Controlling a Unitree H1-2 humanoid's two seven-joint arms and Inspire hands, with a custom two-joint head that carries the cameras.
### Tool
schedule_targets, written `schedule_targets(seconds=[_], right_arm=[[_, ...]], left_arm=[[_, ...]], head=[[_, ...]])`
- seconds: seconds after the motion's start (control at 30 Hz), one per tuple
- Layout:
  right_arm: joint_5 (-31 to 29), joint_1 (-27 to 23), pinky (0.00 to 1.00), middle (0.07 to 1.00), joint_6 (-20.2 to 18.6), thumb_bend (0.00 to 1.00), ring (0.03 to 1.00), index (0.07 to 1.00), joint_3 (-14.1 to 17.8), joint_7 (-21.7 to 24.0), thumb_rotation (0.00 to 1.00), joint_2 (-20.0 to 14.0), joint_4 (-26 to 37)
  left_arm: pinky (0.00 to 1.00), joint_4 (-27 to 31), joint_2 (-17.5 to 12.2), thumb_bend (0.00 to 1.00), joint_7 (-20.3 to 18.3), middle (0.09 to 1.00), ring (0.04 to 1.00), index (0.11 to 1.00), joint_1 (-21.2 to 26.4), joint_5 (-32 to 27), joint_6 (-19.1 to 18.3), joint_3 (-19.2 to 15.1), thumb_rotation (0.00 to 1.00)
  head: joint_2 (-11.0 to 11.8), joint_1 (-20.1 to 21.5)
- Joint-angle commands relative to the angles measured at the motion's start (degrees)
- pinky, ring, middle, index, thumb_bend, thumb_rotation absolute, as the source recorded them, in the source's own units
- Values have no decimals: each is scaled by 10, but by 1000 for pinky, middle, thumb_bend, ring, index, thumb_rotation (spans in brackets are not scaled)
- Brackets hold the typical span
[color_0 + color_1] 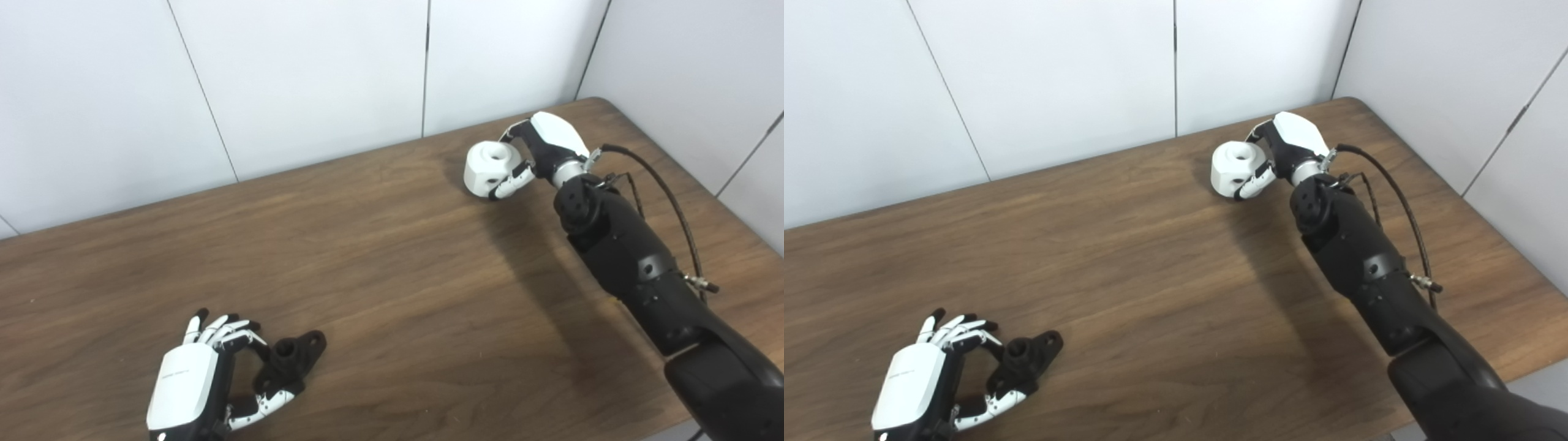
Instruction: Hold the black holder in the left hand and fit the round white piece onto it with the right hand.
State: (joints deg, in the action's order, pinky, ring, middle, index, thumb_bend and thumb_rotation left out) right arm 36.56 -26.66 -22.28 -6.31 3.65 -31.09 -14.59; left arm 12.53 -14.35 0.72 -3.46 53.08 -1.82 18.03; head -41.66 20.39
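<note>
The black holder (290,360) lies on the wooden table (392,263) at the near left. My left hand (202,380) is around its near end, fingers (223,331) on the far side and thumb on the near side, both touching it. The round white piece (488,169), with a hole in its top, stands at the far right of the table. My right hand (545,150) is closed on it from the right, fingers over the far side and thumb against the near side. The same scene shows in the right eye view: holder (1026,358), white piece (1234,167).
The right forearm (637,269) stretches from the bottom right corner, with a black cable (667,196) looping beside it. White wall panels stand right behind the table's far edge and along its right edge. Bare wood lies between the two hands.
</note>
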Motion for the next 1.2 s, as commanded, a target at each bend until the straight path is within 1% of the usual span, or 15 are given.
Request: schedule_targets(seconds=[0.0,0.13,0.23,0.43,0.53,0.63,0.73,0.83,0.9,1.0,1.17], right_arm=[[3,-18,1000,807,15,517,961,487,8,-20,136,-15,18],[-2,-15,1000,814,15,518,966,487,13,-16,135,-15,37],[-1,-13,1000,819,8,519,964,487,9,5,136,-21,67],[8,-11,1000,833,-19,519,962,486,-6,71,141,-31,151],[4,-11,1000,842,-42,520,975,486,-6,108,142,-27,199],[12,-10,1000,844,-46,522,987,486,-2,144,139,-20,234],[32,-10,1000,839,-46,523,984,485,-4,182,139,-12,266],[30,-7,1000,831,-46,524,981,484,-13,208,139,-7,295],[32,-3,1000,832,-46,524,982,484,-21,228,138,0,318],[33,1,1000,833,-45,524,979,483,-30,247,137,6,339],[36,8,1000,842,-44,525,983,483,-58,283,139,23,376]], left_arm=[[1000,4,-8,523,-10,754,862,484,-4,17,-12,-5,48],[1000,4,-8,523,-9,752,863,484,-4,17,-11,-5,48],[1000,4,-5,523,-9,751,862,484,-5,18,-13,-4,48],[1000,4,0,523,-10,753,865,484,-5,22,-17,-2,48],[1000,6,4,523,-12,754,867,484,-6,27,-20,0,48],[1000,6,8,523,-11,760,873,484,-7,29,-21,2,48],[1000,2,12,523,-6,764,874,484,-7,32,-20,6,49],[1000,-1,17,523,-4,769,879,484,-7,39,-25,11,49],[1000,-4,21,523,-2,772,885,484,-6,43,-28,16,50],[1000,-5,28,523,1,771,885,484,-6,52,-31,21,50],[1000,-6,36,524,2,773,886,484,-6,64,-35,28,51]], head=[[0,-2],[0,-7],[0,-14],[-1,-36],[-2,-52],[-2,-65],[-5,-87],[-7,-107],[-8,-129],[-10,-150],[-12,-170]])
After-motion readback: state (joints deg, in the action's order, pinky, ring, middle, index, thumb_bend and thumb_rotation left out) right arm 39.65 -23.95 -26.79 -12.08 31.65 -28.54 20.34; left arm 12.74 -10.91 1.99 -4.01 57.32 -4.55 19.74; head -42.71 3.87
